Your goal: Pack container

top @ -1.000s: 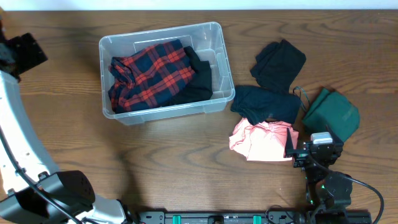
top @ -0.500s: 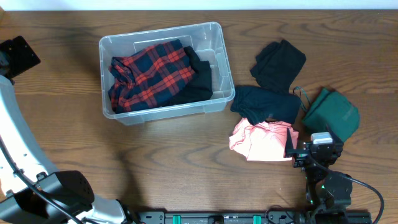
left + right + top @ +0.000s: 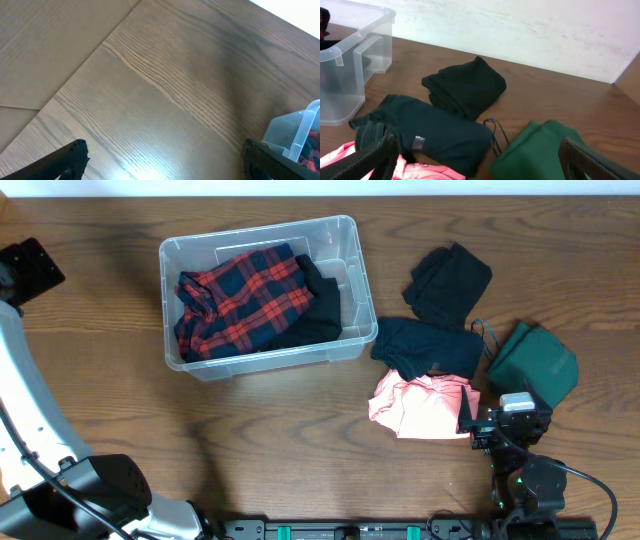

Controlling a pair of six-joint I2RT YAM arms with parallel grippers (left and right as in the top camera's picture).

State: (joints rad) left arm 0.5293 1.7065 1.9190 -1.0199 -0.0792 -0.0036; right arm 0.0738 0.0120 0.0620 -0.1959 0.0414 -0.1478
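Observation:
The clear plastic container (image 3: 262, 230) stands at the table's back left and holds a red-and-blue plaid garment (image 3: 240, 298) and a black garment (image 3: 318, 305). Its corner shows in the left wrist view (image 3: 295, 132). My left gripper (image 3: 28, 268) is open and empty, high over bare table left of the container (image 3: 165, 150). My right gripper (image 3: 508, 420) is open and empty at the front right (image 3: 477, 146). It hovers low over a dark navy garment (image 3: 430, 132), a pink garment (image 3: 420, 170) and a green garment (image 3: 540, 150).
A black folded garment (image 3: 448, 280) lies at the back right, also in the right wrist view (image 3: 465, 86). The navy (image 3: 430, 345), pink (image 3: 420, 405) and green (image 3: 535, 362) garments form a cluster right of the container. A white wall runs behind the table.
My left gripper has shifted slightly to the left and stayed open. The right gripper and the garments have not moved.

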